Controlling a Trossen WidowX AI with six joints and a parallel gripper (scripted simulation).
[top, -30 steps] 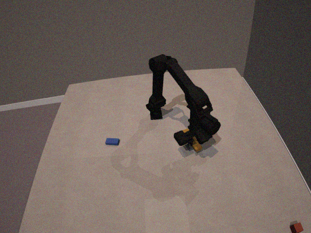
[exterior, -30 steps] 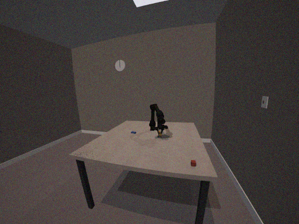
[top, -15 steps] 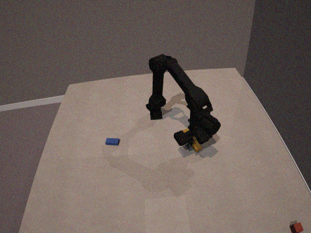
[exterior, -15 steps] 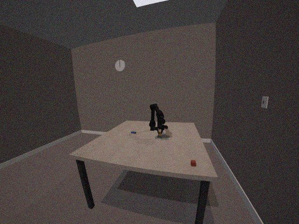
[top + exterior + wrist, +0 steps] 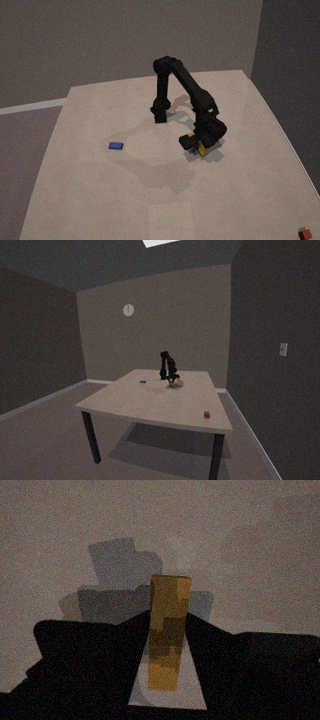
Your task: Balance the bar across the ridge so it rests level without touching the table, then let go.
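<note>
The orange bar [image 5: 202, 150] [image 5: 171, 382] [image 5: 170, 596] lies between the two fingers of my black gripper [image 5: 197, 149] [image 5: 169, 614]. In the wrist view the fingertips stand close to both long sides of the bar, with a visible gap on each side lower down. The bar's far end sticks out beyond the fingers, and the gripper body covers its middle in the top view. I cannot make out the ridge; the space under the bar is hidden by the bar, the fingers and shadow. Whether the bar touches anything below is not clear.
A flat blue block [image 5: 115, 145] [image 5: 142, 381] lies on the table [image 5: 103, 206] [image 5: 144, 405] left of the gripper. A small red block [image 5: 305, 234] [image 5: 206, 414] is far off near the table's front right corner. The arm's base stands behind the bar.
</note>
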